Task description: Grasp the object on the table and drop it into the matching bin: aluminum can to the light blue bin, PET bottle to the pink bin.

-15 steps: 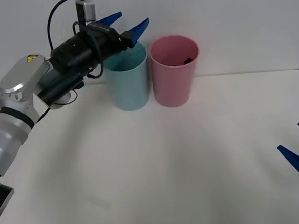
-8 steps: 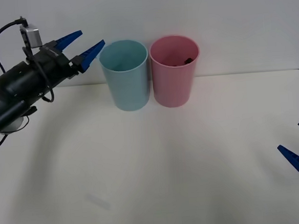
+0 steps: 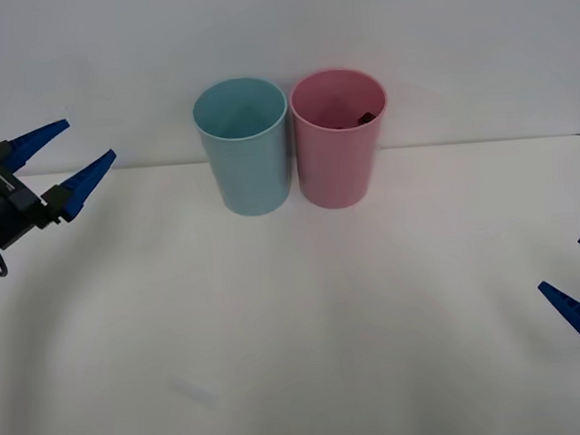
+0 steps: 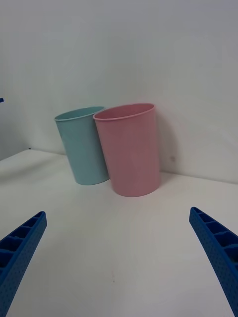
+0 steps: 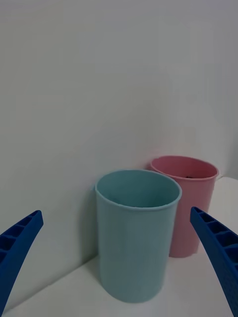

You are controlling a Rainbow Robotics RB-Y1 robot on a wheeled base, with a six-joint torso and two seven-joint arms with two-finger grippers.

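The pink bin (image 3: pixel 338 159) and the light blue bin (image 3: pixel 252 165) stand side by side at the back of the white table (image 3: pixel 298 326). A small dark bit (image 3: pixel 366 118) shows just inside the pink bin's near rim; the rest of the PET bottle is hidden. My left gripper (image 3: pixel 90 138) hangs open and holds nothing at the far left, well clear of the light blue bin (image 5: pixel 136 242). My right gripper (image 3: pixel 560 263) waits open at the right edge, well above the table, facing the pink bin (image 4: pixel 131 153).
A plain white wall rises right behind the bins. Bare tabletop spreads in front of both bins and between the two arms.
My left gripper, open throughout, has swung away from above the light blue bin toward the left edge and come lower. The right arm and both bins have stayed still.
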